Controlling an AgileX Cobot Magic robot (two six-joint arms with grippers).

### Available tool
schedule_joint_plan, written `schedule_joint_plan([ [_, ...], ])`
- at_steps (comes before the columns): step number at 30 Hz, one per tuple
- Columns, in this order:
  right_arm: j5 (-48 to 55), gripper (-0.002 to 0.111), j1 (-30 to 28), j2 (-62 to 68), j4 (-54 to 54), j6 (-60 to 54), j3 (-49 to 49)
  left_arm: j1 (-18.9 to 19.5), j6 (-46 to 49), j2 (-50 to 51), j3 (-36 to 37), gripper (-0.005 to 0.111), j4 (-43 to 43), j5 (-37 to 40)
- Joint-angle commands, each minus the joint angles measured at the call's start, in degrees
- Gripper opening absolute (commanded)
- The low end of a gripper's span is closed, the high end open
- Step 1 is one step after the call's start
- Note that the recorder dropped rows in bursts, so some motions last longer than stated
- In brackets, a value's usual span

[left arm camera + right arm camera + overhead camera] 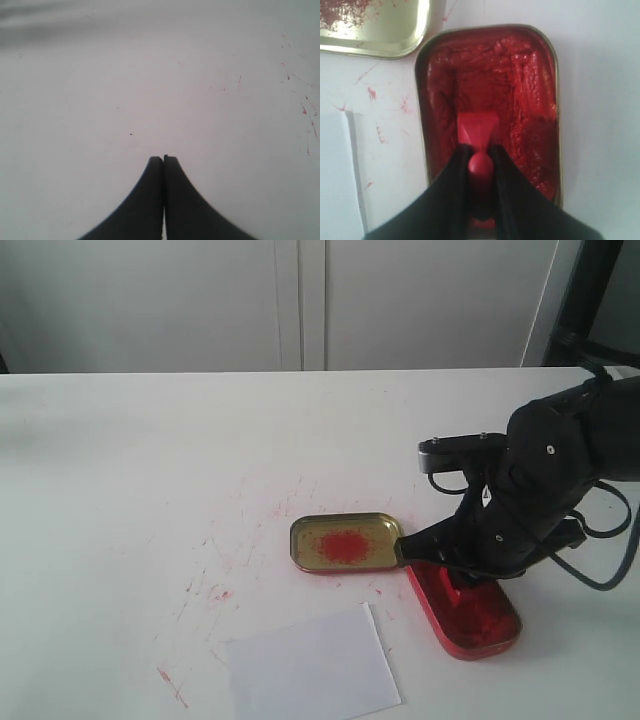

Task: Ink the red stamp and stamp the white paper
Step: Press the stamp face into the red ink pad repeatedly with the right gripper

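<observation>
Paper (312,672) lies nearest on the table (150,460), beyond it the right gripper (479,151) clamps the stamp (477,129) by its knob, base down in the red ink tin (480,628), lid (303,540) alongside, and the left gripper (163,159) is closed on nothing.

Likely a plain lab or office: a white worktop (150,470) flecked with red ink, with pale cabinet panels (300,300) standing well beyond the right pincer (458,578).

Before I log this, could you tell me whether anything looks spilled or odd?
Red ink streaks stain the white tabletop beside the gold-coloured tin lid, which carries a red smear. Nothing else stands out.
</observation>
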Motion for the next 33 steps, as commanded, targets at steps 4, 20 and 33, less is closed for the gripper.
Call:
schedule_joint_plan([
  [4, -1.6, 0.0, 0.1, 0.0, -1.8, 0.8, 0.1, 0.1, 0.0, -0.3, 0.2, 0.0, -0.6, 0.0],
  [20, 2.5, 0.0, 0.1, 3.3, -1.8, 1.8, -4.7, 0.1, 0.0, -0.3, 0.2, 0.0, -0.6, 0.0],
  [33, 2.6, 0.0, 0.1, 5.5, -2.6, 1.8, -4.7, 0.1, 0.0, -0.3, 0.2, 0.0, -0.6, 0.0],
])
